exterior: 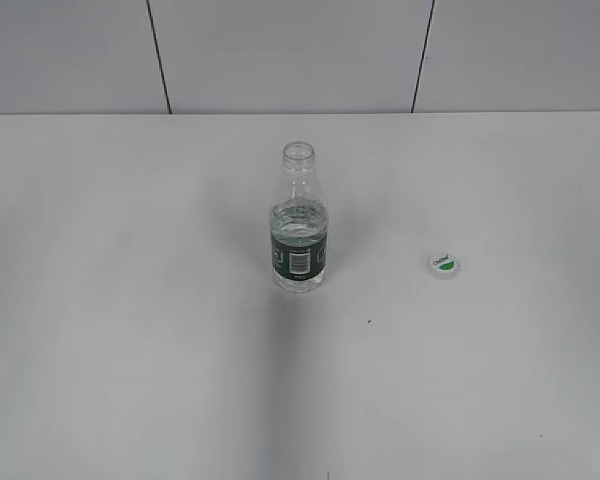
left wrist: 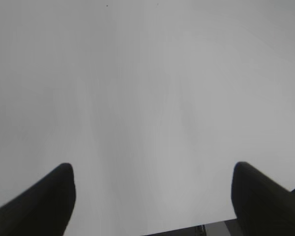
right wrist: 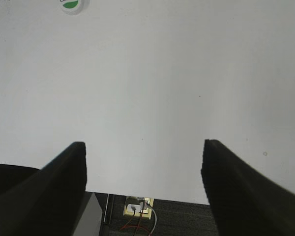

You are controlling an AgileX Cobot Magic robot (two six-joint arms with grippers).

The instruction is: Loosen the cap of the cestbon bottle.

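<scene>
The cestbon bottle (exterior: 299, 226) stands upright in the middle of the white table, clear with a dark green label band and a white barcode patch. Its threaded neck is open, with no cap on it. The cap (exterior: 444, 265), white with a green half, lies flat on the table to the right of the bottle; it also shows at the top left edge of the right wrist view (right wrist: 71, 5). My left gripper (left wrist: 152, 169) is open and empty above bare table. My right gripper (right wrist: 143, 147) is open and empty over the table's front edge. Neither gripper shows in the exterior view.
The white table (exterior: 130, 300) runs back to a panelled grey wall (exterior: 280, 50). Below the table's front edge, the right wrist view shows dark floor with a power socket and cables (right wrist: 137, 209).
</scene>
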